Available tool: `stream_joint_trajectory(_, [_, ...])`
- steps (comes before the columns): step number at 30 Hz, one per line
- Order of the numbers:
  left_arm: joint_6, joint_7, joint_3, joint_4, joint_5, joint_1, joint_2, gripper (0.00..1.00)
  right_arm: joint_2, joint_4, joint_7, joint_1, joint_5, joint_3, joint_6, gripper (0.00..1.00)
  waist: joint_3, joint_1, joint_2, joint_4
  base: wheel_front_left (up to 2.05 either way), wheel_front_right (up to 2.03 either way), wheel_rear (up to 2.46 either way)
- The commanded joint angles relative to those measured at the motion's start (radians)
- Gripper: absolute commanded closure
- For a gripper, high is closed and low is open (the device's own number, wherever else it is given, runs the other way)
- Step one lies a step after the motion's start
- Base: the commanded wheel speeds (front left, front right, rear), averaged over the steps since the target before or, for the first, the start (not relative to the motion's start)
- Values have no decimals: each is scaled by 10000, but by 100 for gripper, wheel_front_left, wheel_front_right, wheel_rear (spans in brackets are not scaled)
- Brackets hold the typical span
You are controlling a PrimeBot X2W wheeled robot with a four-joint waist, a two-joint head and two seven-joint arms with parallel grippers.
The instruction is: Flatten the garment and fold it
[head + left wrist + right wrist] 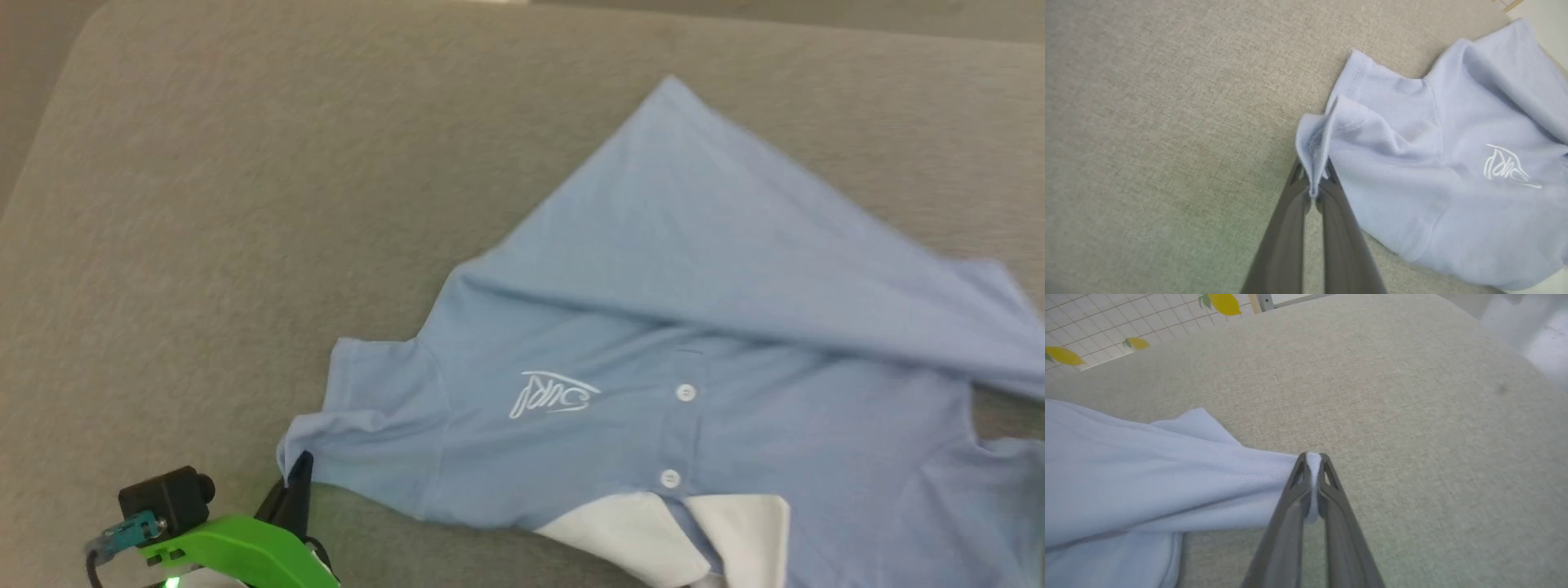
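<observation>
Left pincer (1312, 185) pinches a sleeve hem and right pincer (1313, 467) an edge of cloth on the garment (653, 327), which lies logo up on the grey table (245, 204), its body doubled over itself. Flattening appears under way; the next move likely calls for the right pincer to let go and grip anew while the left keeps hold.

Garment (653, 286): soft cloth with a fine knit grain, visible at close range. Finish matt, no sheen. Collar (735, 531): white cloth, likewise matt. Buttons (686, 393): smooth, plastic by appearance. Logo (553, 394): white stitched thread.

Tabletop (245, 204): covered in coarse woven cloth, matt, slightly rough.

Left tool (1312, 179) and right tool (1313, 457): dark fingers, smooth, hard, plastic-looking, dull satin finish.

Green housing (245, 551): smooth moulded plastic, mild gloss.
</observation>
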Motion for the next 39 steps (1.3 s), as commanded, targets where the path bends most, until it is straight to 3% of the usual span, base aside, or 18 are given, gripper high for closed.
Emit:
stream_joint_trajectory(1, [71,48,48,-87,-76,112,100,100,68,-90,294,256,3,-128,-15,100,-1064,1,0,-1135,0,0,0])
stream_joint_trajectory(11, [171,333,4,-330,-101,296,263,100,449,1105,3784,1264,-237,-599,-15,100,-1344,1,0,-1540,0,0,0])
stream_joint_trajectory(12, [180,350,-3,-330,-96,297,275,100,457,1101,3955,1275,-192,-557,-15,63,-1370,1,0,-1545,0,0,0])
stream_joint_trajectory(13, [187,366,-11,-330,-94,298,282,100,460,1087,4018,1265,-92,-487,-15,48,-1393,1,0,-1541,0,0,0])
stream_joint_trajectory(14, [194,386,-24,-331,-93,305,292,100,462,1022,3980,1234,35,-385,-15,2,-1427,1,0,-1531,0,0,0])
stream_joint_trajectory(19, [170,483,-151,-319,-106,345,302,100,460,105,2439,779,59,293,-15,0,-1574,1,0,-1365,0,0,0])
stream_joint_trajectory(23, [145,496,-248,-311,-122,348,267,100,-93,-550,669,204,257,1823,-15,0,-1560,1,0,-1157,0,0,0])
stream_joint_trajectory(29, [85,448,-416,-262,-129,157,151,100,-1576,-113,-1051,-1348,848,5048,-15,0,-1212,1,0,-774,0,0,0])
stream_joint_trajectory(30, [50,382,-479,-195,-136,-9,68,100,-2182,759,-1281,-2364,1267,6363,-15,0,-964,1,0,-502,0,0,0])
stream_joint_trajectory(39, [-180,102,-808,193,-139,-537,-256,100,-3135,4043,201,-5343,2124,9011,-15,0,-40,1,0,629,0,0,0])
